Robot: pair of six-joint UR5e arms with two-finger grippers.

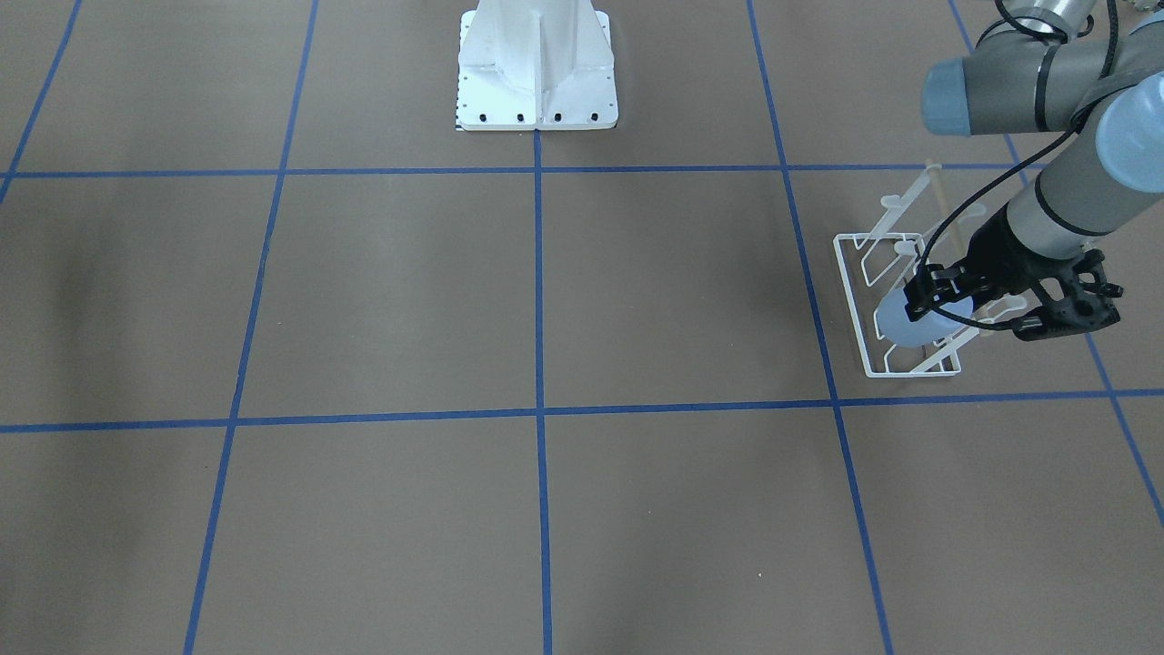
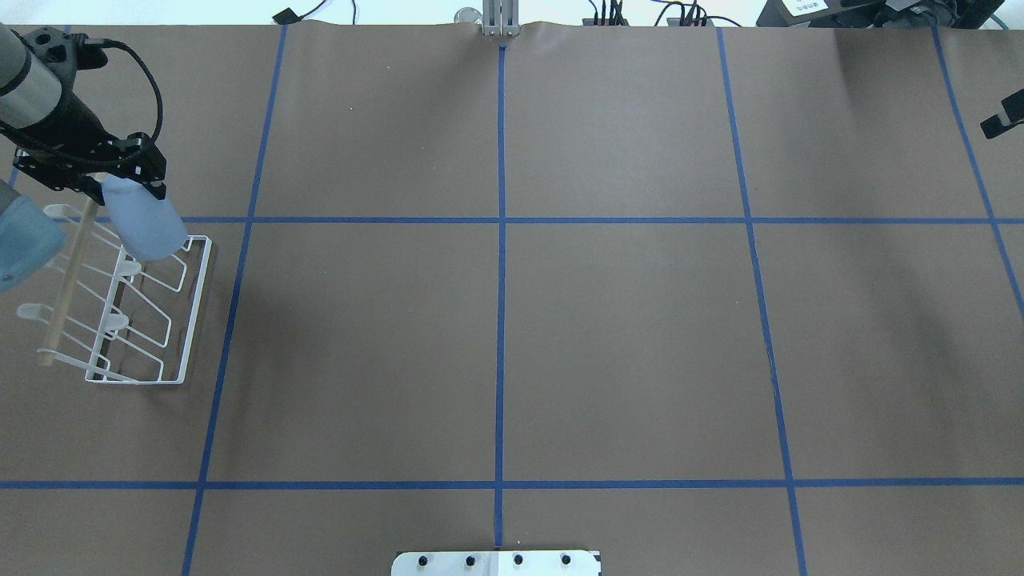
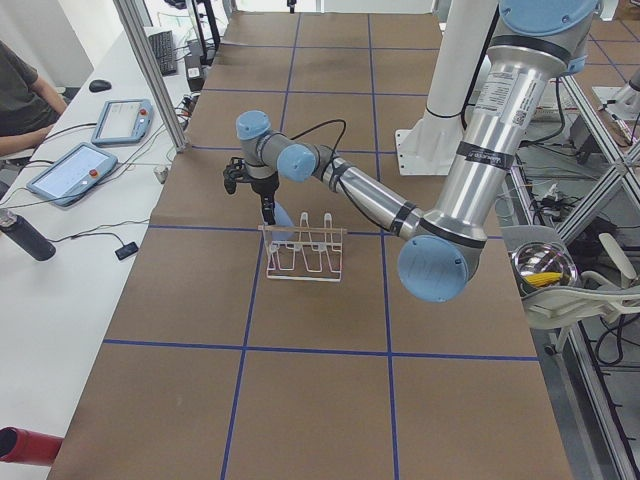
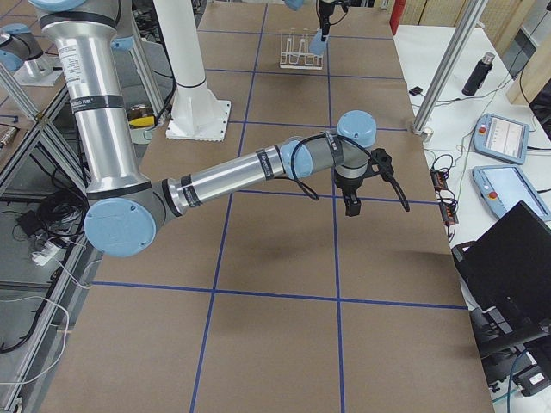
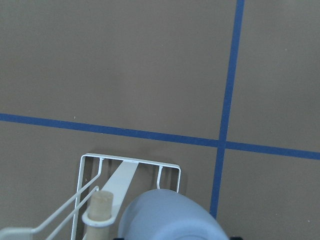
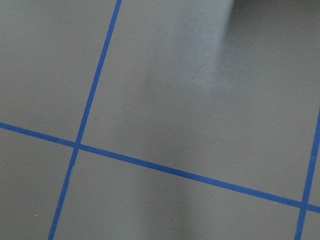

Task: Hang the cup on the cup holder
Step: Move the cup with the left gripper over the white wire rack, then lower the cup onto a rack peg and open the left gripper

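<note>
Brown-papered desk (image 2: pixel 608 344) gridded in blue tape (image 2: pixel 500 320); cup (image 2: pixel 146 224) at the cup holder (image 2: pixel 194 320).
The left claw (image 2: pixel 128 186) opens around the tilted cup over the cup holder's end; the right claw (image 4: pixel 352 209) hangs over bare paper, its opening impossible to tell.

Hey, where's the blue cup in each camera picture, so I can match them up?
Front-facing: blue cup at the right, mid-height.
Overhead: upper left.
Exterior left: left of centre.
Exterior right: top, small and far.
Left wrist: bottom centre.
Right wrist: not in it.
Shared landmark: the white cup holder, right by the cup in all five.
</note>
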